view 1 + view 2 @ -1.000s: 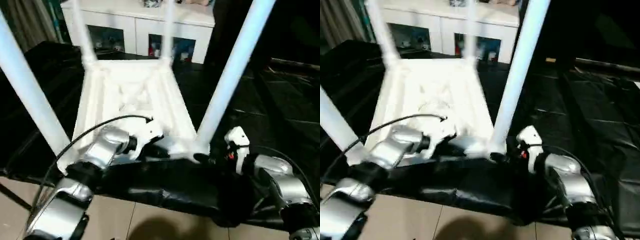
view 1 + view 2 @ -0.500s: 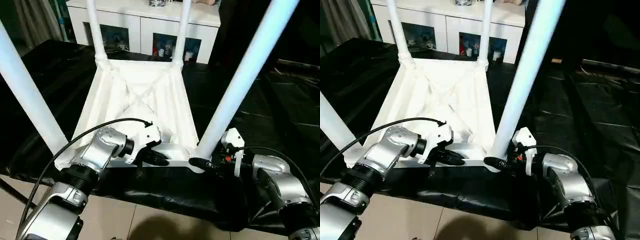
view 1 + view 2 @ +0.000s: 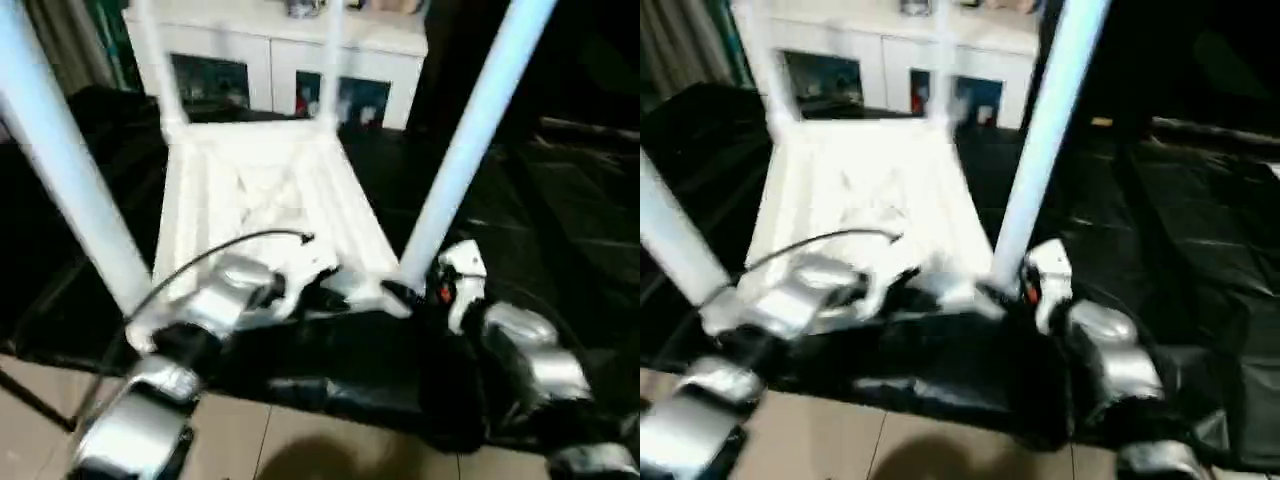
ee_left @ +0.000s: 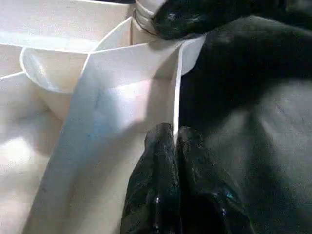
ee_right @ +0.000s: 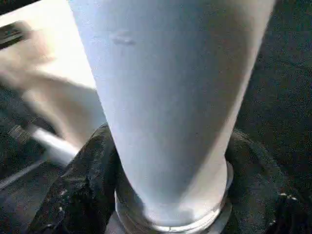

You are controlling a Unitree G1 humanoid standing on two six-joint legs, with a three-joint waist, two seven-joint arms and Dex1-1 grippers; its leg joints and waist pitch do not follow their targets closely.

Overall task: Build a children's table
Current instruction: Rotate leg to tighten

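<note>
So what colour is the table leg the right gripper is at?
White leg, clearest in the right wrist view.

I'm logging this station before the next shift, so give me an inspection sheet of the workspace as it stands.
Surface: work table under a black cover, wrinkled.
Job's things: children's table lies upside down, four legs standing up.
Clutter: nothing seen.
Grippers: left gripper shut on the thin rim wall of the tabletop; right gripper with a finger on either side of the base of the near right leg.
Cables: black cable arcs over the left forearm.
Surroundings: white cabinet with glass doors behind; tiled floor in front.
</note>
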